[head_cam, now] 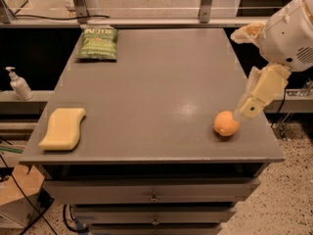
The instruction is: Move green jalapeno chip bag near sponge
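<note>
The pincer (pixel 247 110) hangs at the desk's (pixel 156 82) right edge, just beside the orange fruit (pixel 226 123), holding nothing; it is open. The green jalapeno chip bag (pixel 98 43) lies flat at the far left corner, well apart from the sponge (pixel 63 129) at the near left; the arm is cut off at the right

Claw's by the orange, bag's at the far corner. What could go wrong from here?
The claw hangs close beside the orange near the front right edge of the table; swinging low could knock it off. The chip bag lies at the far left corner, so a sloppy grab may push it over the edge.
</note>
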`<act>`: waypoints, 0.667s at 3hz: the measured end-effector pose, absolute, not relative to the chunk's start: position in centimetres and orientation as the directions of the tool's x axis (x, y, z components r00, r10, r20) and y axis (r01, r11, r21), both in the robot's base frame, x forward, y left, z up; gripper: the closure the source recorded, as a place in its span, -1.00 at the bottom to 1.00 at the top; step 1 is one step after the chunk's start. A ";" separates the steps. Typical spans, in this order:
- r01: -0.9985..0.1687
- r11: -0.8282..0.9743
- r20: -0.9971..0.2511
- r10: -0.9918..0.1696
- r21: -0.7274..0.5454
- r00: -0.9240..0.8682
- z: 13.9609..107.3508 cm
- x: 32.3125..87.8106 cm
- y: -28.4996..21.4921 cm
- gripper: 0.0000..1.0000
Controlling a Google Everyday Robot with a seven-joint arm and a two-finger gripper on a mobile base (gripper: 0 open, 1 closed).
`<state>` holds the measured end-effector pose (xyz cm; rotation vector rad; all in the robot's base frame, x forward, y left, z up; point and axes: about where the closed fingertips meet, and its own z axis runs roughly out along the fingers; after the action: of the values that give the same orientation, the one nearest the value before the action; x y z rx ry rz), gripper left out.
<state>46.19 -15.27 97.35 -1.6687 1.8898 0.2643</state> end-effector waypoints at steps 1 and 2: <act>-0.940 0.242 -0.609 -0.792 -0.241 -0.048 97.7 47.6 -13.8 -1.00; -0.921 0.321 -0.711 -0.699 -0.221 -0.073 97.7 51.0 -10.2 -1.00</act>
<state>51.03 -10.17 97.70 -1.4405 1.8324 0.3718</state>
